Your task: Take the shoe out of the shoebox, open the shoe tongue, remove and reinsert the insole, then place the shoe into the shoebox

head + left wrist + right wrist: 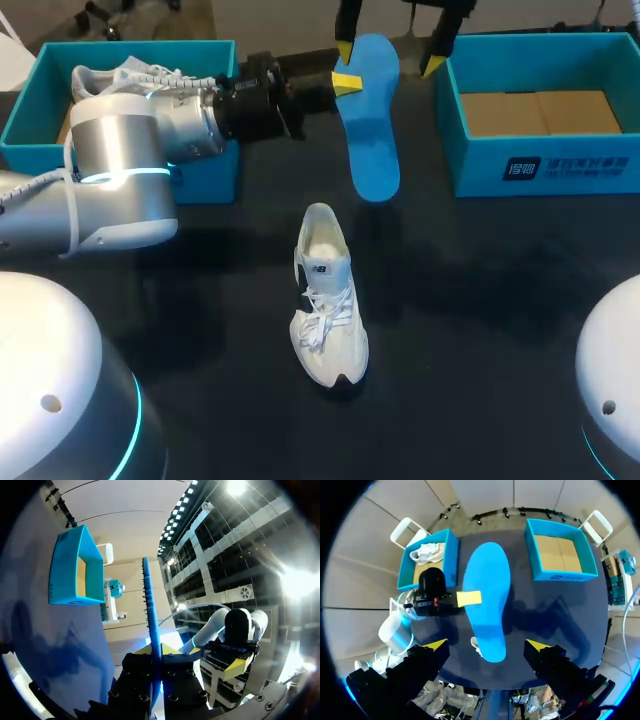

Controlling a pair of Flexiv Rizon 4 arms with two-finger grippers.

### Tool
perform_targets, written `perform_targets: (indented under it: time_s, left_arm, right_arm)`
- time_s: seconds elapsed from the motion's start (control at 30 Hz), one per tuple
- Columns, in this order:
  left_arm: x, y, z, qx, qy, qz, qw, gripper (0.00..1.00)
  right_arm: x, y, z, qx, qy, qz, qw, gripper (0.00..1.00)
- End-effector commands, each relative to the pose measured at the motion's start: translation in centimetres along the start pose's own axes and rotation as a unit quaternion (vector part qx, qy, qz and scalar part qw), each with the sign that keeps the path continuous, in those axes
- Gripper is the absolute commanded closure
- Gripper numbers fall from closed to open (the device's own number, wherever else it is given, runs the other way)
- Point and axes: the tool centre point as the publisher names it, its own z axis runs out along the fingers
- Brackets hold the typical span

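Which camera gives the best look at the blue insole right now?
The right wrist view: the insole faces it flat, with its whole outline visible. The head view shows it too, more obliquely. The left wrist view catches only its thin edge.

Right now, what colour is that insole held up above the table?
Bright blue. The insole shows best in the right wrist view, held by the left gripper.

A dark matte tabletop (480, 300) carries a teal cardboard box (212, 178) at its far left corner, with a white lace-up sneaker (135, 76) lying inside.
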Motion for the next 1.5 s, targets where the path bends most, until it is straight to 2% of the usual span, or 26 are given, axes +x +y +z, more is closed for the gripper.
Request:
perform_targets:
  time_s: [0.03, 0.17, 1.5]
  left_arm:
    - [-0.08, 0.05, 0.02, 0.001, 0.001, 0.001, 1.0, 1.0]
    - [-0.08, 0.05, 0.02, 0.001, 0.001, 0.001, 1.0, 1.0]
    - [-0.08, 0.05, 0.02, 0.001, 0.001, 0.001, 1.0, 1.0]
  right_arm:
    - [1.06, 0.34, -0.21, 0.008, -0.034, 0.01, 0.999, 0.0]
    - [1.23, 0.46, -0.01, -0.004, -0.046, 0.014, 0.999, 0.0]
    - [1.23, 0.46, -0.01, -0.004, -0.046, 0.014, 0.999, 0.0]
